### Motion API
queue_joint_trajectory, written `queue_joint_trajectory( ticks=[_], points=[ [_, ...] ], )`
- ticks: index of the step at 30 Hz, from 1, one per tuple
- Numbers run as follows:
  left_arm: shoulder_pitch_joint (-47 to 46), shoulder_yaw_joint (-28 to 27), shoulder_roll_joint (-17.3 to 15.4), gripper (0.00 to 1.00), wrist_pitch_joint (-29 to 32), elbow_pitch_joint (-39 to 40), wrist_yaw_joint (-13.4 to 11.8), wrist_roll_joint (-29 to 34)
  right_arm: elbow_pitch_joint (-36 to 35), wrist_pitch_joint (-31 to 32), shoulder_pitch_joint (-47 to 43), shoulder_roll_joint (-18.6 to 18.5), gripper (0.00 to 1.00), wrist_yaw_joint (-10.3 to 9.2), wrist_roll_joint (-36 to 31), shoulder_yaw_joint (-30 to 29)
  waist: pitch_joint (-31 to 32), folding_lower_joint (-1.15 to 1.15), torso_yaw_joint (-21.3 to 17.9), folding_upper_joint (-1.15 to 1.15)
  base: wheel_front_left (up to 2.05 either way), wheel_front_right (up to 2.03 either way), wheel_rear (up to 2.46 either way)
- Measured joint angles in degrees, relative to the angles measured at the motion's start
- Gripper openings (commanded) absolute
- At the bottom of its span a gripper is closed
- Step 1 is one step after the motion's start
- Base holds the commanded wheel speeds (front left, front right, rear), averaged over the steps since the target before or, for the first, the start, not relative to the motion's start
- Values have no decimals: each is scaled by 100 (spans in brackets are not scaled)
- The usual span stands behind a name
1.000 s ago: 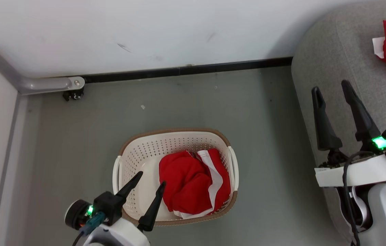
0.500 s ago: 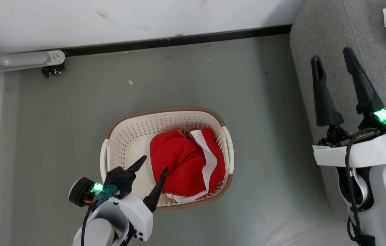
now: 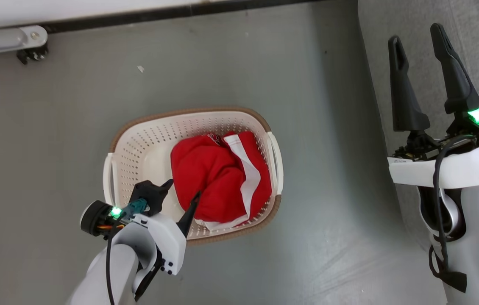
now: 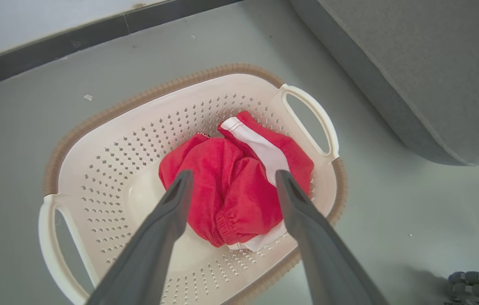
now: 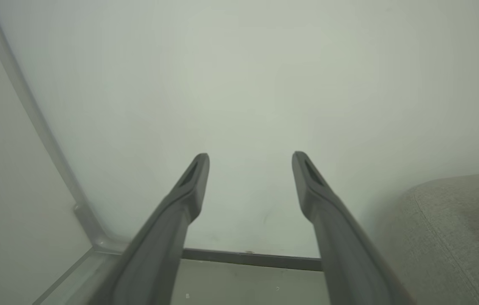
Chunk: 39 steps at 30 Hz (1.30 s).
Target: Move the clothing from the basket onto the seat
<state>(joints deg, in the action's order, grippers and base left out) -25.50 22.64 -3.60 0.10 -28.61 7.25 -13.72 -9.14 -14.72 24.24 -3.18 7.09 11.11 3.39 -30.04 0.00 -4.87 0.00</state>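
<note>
Poised over the basket (image 4: 116, 156) with the left gripper (image 4: 234, 174) tilted down, jaws spread wide and empty, nothing pinched yet. Framing the clothing (image 4: 222, 186) between the two fingers in the left wrist view: red bundle centred in the gap, white stripe toward the right-hand finger, gathered hem lower in the gap, nearer the palm. Seemingly aimed that way so as to straddle the highest fold and close on a thick handful rather than a thin edge. Leaving bare perforated floor beside the left-hand finger, since the bundle lies crowded toward one handle end. From the head view, cannot tell whether the tips touch fabric: one tip overlapping the red edge, the other over pale plastic.

Parked well apart with the right gripper (image 3: 416, 34), jaws likewise wide and holding nothing, fingers over the seat (image 3: 375, 63), probably held out of the way to give the left arm room. Facing blank wall between those fingers in the right wrist view, grey cushion beyond the right-hand finger.

Judged as the reaching step: clothing wholly in the basket, grasp, lift and carry across to the seat not yet done.
</note>
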Motion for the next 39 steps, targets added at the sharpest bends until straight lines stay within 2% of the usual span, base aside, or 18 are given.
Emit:
queue_joint_trajectory(
  ticks=[9, 21, 39],
  points=[
    [-603, 74, 32, 100, 234, -430, 0, -31, -77, 0, 450, -8, 100, 0, 19, 157, -497, 0, -162, 0, 0, 0, 0],
    [-1224, 121, 103, 100, 456, -833, 3, -34, -301, -1, 1293, -24, 100, 0, 46, 849, -1068, 0, -328, 0, 0, 0, 0],
    [-1773, 318, 129, 100, 687, -1314, 3, -41, -485, -7, 1895, -27, 100, 0, 94, 928, -1844, 0, -528, 0, 0, 0, 0]
  ],
)
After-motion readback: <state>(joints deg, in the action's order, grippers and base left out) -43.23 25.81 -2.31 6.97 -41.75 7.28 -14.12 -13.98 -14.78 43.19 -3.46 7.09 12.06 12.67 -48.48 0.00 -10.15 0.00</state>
